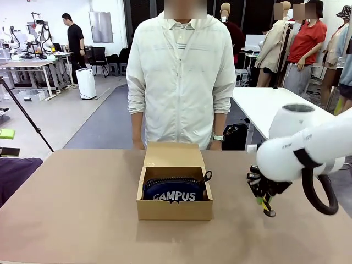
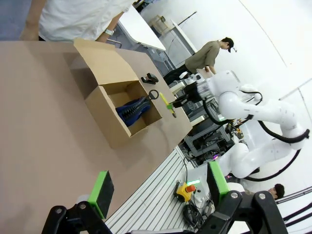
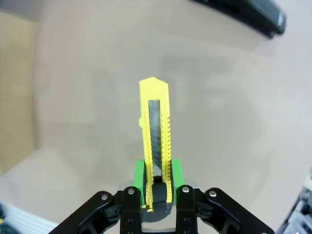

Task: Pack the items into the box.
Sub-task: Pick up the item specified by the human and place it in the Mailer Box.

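Note:
The tan cardboard box [image 1: 175,209] stands open at the table's middle, its flap lid tilted back toward the person. Inside lies the navy pouch [image 1: 174,190] with white "CAMPUS" lettering, also seen in the box [image 2: 105,109] as a dark pouch [image 2: 131,109] in the left wrist view. My right gripper [image 1: 264,204] hangs right of the box, above the table, shut on the yellow-and-black utility knife [image 3: 155,141], which points away between the green pads [image 3: 139,181]. The knife [image 2: 167,104] shows beside the box. My left gripper [image 2: 158,192] is open, high and far from the box.
A person in a white jacket [image 1: 181,71] stands at the far edge behind the box. A black object [image 3: 248,12] lies on the table beyond the knife, seen too as a black object [image 2: 149,78] near the lid. A dark purple cloth [image 1: 14,173] lies at the left edge.

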You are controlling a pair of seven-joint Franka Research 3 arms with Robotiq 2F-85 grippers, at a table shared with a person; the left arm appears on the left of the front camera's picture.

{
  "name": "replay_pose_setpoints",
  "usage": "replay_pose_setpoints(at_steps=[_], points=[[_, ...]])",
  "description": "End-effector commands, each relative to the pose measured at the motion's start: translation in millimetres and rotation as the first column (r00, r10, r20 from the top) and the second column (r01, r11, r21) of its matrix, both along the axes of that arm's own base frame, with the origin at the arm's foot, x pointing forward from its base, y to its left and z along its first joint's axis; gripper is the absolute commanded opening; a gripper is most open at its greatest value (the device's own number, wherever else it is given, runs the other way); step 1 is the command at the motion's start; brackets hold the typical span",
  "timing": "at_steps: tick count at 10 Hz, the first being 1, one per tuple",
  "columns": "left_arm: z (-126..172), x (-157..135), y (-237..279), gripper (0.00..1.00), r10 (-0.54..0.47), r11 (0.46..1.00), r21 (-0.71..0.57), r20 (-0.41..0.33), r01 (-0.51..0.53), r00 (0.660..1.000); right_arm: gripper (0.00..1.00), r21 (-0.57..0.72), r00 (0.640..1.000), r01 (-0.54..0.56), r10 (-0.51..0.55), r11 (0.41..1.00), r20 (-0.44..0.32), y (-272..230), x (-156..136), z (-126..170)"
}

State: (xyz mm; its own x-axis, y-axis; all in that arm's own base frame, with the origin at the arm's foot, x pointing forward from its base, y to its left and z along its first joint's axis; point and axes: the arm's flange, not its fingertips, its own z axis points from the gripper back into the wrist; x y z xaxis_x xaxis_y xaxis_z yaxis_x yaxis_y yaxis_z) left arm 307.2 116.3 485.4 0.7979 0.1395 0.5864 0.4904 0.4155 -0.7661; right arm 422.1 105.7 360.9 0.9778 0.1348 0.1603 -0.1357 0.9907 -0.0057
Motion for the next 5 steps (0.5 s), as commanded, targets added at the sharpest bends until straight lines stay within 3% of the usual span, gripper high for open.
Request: replay_pose_setpoints(at_steps=[1, 2, 3, 4, 5], points=[[0.3, -1.1, 1.8, 1.0, -0.011, 1.0, 0.002, 0.018, 0.011, 1.0, 0.0, 0.042, 0.989, -0.147, 0.146, 0.988, 0.021, 13.5, -11.4, 57.6], [0.3, -1.1, 1.8, 1.0, -0.011, 1.0, 0.002, 0.018, 0.011, 1.0, 0.0, 0.041, 0.964, -0.267, 0.267, 0.963, 0.002, 31.8, -15.9, 72.2], [0.3, -1.1, 1.8, 1.0, -0.011, 1.0, 0.002, 0.018, 0.011, 1.0, 0.0, 0.029, 0.911, -0.412, 0.412, 0.911, 0.027, 51.8, -21.3, 79.3], [0.3, -1.1, 1.8, 1.0, -0.011, 1.0, 0.002, 0.018, 0.011, 1.0, 0.0, 0.035, 0.826, -0.563, 0.561, 0.826, 0.05, 74.8, -26.6, 82.1], [0.3, -1.1, 1.8, 1.0, -0.011, 1.0, 0.002, 0.018, 0.011, 1.0, 0.0, 0.021, 0.72, -0.693, 0.689, 0.721, 0.089, 98.4, -31.1, 83.8]])
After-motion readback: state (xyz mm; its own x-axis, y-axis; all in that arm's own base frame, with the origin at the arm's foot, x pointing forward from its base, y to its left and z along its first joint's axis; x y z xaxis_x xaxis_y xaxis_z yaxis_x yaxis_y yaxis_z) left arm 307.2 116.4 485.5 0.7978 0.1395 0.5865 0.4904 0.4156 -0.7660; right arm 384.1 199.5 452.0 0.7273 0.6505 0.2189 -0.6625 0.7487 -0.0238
